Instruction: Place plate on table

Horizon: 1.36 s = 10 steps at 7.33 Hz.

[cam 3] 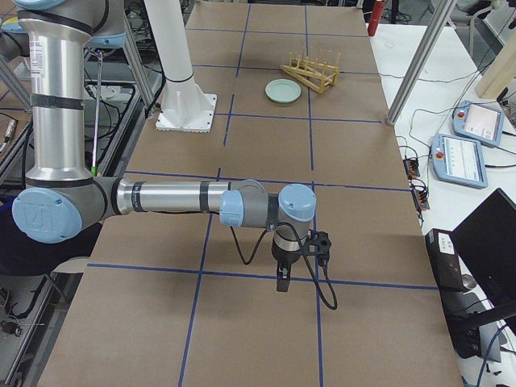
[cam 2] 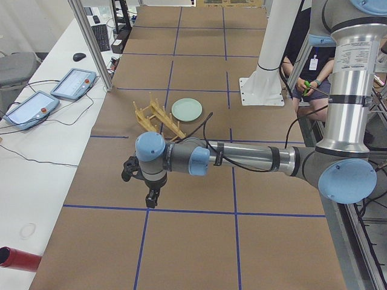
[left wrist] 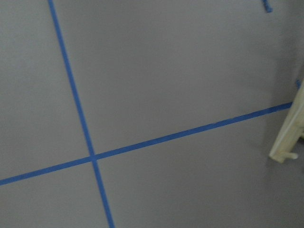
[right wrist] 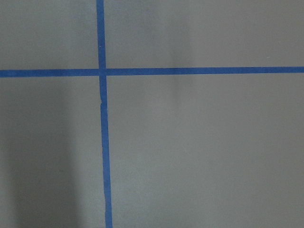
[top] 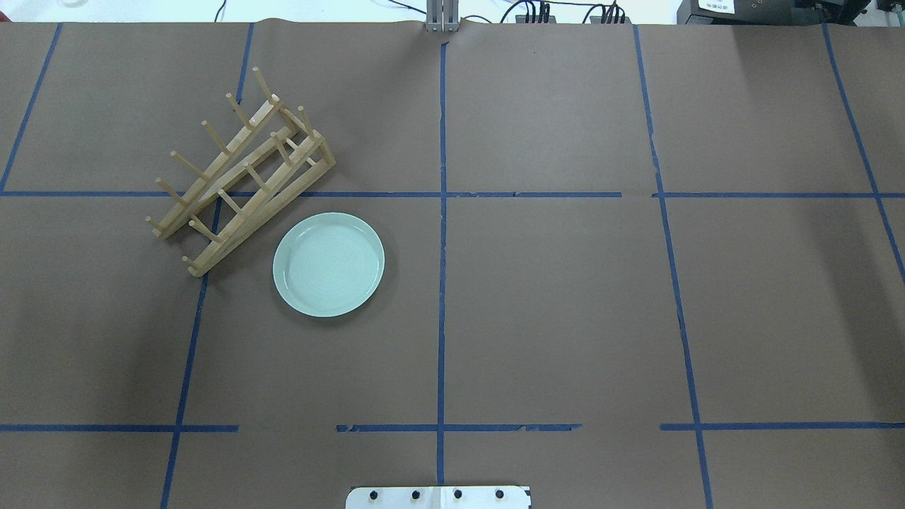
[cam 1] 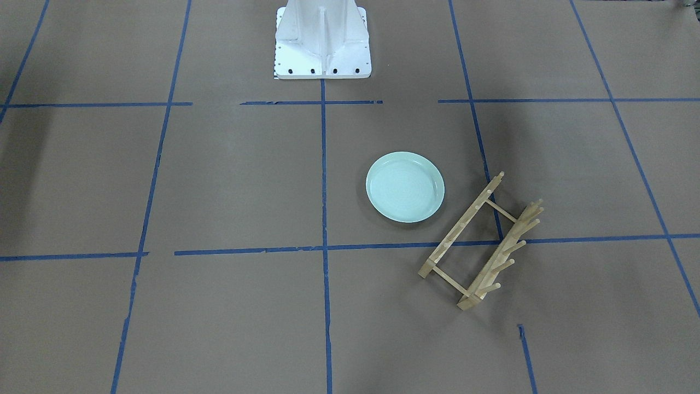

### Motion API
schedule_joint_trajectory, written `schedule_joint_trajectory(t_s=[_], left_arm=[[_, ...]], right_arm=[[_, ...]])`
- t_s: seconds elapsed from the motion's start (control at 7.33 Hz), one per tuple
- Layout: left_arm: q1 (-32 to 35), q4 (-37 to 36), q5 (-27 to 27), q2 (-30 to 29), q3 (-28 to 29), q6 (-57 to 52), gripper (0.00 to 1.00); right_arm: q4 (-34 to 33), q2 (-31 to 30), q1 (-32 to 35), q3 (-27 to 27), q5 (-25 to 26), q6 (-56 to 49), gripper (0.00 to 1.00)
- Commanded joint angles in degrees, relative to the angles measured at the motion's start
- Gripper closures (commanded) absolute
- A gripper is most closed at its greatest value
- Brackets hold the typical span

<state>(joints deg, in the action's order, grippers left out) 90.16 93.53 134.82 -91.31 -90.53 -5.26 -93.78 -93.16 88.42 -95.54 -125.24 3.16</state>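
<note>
Brown matte table [top: 565, 318], marked off with a grid of blue tape lines [top: 442, 283], fills every view. Two grey and silver robot arms reach low over it at opposite ends: the left arm [cam 2: 242, 158] near the end where the plate is, the right arm [cam 3: 169, 197] well apart at the far end. A white metal robot base [cam 1: 322, 44] stands at the table's edge between them.

A light wooden peg rack [cam 1: 462, 223] sits skewed across a tape line and carries nothing. Just beside it, apart from it, the round pale mint-green plate [top: 329, 264] with its low raised rim lies flat and face up on the table, on the robot's left half. Judged from that, the placing looks still to be done.

The left gripper [cam 2: 152, 198] and the right gripper [cam 3: 281, 282] both point down at bare table, neither anywhere near the plate and neither carrying anything I can make out. They show only in the side views, and the wrist views catch no fingers, so I cannot tell how wide either one stands.

The plate looks like glazed ceramic: stiff, moderately heavy, slick and likely to chip or crack if dropped or knocked. Lying flat, it offers nothing to get under. The rim is probably the only hold, one finger inside and one outside, squeezed firmly because the gloss may slip.
</note>
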Motion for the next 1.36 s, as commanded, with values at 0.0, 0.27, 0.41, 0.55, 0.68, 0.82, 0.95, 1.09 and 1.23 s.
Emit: schedule_joint_trajectory(t_s=[0.0, 0.27, 0.41, 0.55, 0.68, 0.82, 0.95, 1.09, 1.23], left_arm=[[1.25, 0.33, 0.18, 1.83, 1.85, -0.19, 0.00], [1.25, 0.16, -0.08, 3.50, -0.33, 0.08, 0.00], [1.25, 0.07, -0.17, 4.20, -1.04, 0.08, 0.00], [1.16, -0.28, -0.26, 4.12, -0.96, 0.16, 0.00], [1.16, -0.37, -0.26, 4.12, -0.79, 0.17, 0.00], [1.16, -0.37, -0.26, 4.12, -0.61, 0.17, 0.00], [1.16, -0.37, -0.26, 4.12, -0.52, 0.17, 0.00], [1.07, -0.37, -0.26, 4.12, -0.52, 0.17, 0.00], [1.16, -0.37, -0.26, 4.12, -0.61, 0.17, 0.00]], right_arm=[[0.00, 0.00, 0.09, 0.00, 0.00, 0.00, 0.00], [0.00, 0.00, 0.09, 0.00, 0.00, 0.00, 0.00], [0.00, 0.00, 0.00, 0.00, 0.00, 0.00, 0.00], [-0.09, 0.00, 0.00, 0.00, 0.00, 0.00, 0.00], [0.00, 0.00, 0.00, 0.00, 0.00, 0.00, 0.00], [0.00, 0.00, 0.00, 0.00, 0.00, 0.00, 0.00], [0.00, 0.00, 0.09, 0.00, 0.00, 0.00, 0.00], [0.00, 0.00, 0.00, 0.00, 0.00, 0.00, 0.00], [0.00, 0.00, 0.09, 0.00, 0.00, 0.00, 0.00]])
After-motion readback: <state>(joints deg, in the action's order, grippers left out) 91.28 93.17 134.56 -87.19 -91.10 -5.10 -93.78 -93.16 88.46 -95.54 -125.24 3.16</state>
